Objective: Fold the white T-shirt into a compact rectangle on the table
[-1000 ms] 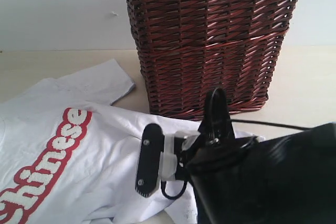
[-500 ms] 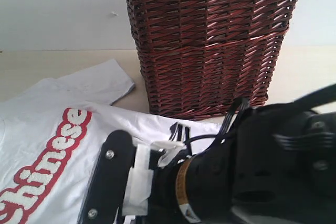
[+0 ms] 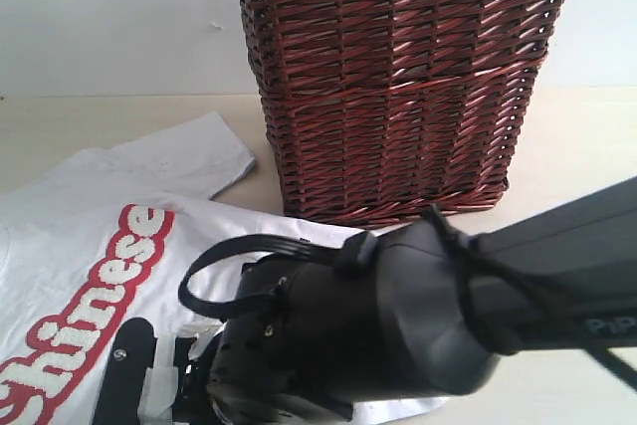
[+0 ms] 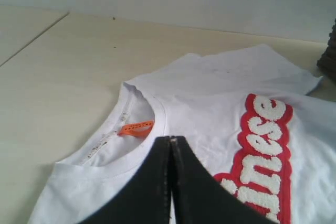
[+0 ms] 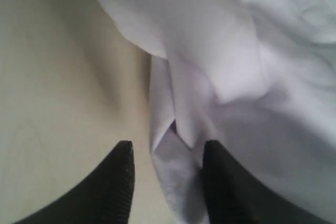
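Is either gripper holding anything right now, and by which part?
Nothing is held. The right gripper is open around a fold of the white T-shirt; the left gripper is shut, empty.

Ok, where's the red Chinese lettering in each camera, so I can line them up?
Exterior view: lettering at lower left, running diagonally.
Left wrist view: lettering on the chest, beside the collar's orange tag.
Right wrist view: not in it, only plain fabric.
Shared landmark: the white T-shirt on the table.
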{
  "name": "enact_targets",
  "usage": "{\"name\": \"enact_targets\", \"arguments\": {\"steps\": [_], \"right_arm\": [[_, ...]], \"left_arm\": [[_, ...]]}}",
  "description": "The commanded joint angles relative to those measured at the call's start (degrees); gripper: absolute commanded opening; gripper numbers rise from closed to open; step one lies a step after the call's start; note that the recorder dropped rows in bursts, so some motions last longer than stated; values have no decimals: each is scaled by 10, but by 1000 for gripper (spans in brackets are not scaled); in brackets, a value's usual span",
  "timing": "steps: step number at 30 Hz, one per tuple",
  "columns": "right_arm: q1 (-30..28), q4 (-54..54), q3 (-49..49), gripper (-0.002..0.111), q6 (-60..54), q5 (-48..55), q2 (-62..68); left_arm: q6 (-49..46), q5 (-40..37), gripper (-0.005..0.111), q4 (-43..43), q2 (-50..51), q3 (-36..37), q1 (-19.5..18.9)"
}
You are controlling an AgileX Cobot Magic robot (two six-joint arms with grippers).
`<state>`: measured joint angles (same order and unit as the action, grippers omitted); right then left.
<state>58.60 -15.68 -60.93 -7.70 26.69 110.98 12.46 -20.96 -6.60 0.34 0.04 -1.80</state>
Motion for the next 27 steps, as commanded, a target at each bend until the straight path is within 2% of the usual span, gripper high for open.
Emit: {"name": "enact_targets", "arguments": {"steps": [1,2,3,8,13,23,27], "right_arm": [[0,-78,-20,14,56,52,25],[0,-89,-25,4,65,69,25],[0,-89,-30,0,65,84,23],[0,-77,-56,0,47,112,-25],[0,-12,-98,0,-19,130,-87],[-3,79,-229,0,-150,338,-100],[-16,132,-240,0,-171,388,-99]], "left_arm": [[0,5,0,2,-3,0,-2],[0,5,0,2,-3,0,-2],[0,5,0,2,-3,0,-2],[0,5,0,2,-3,0,-2],[0,5,0,2,-3,0,-2],[0,5,0,2,-3,0,-2],[0,5,0,2,-3,0,-2]]}}
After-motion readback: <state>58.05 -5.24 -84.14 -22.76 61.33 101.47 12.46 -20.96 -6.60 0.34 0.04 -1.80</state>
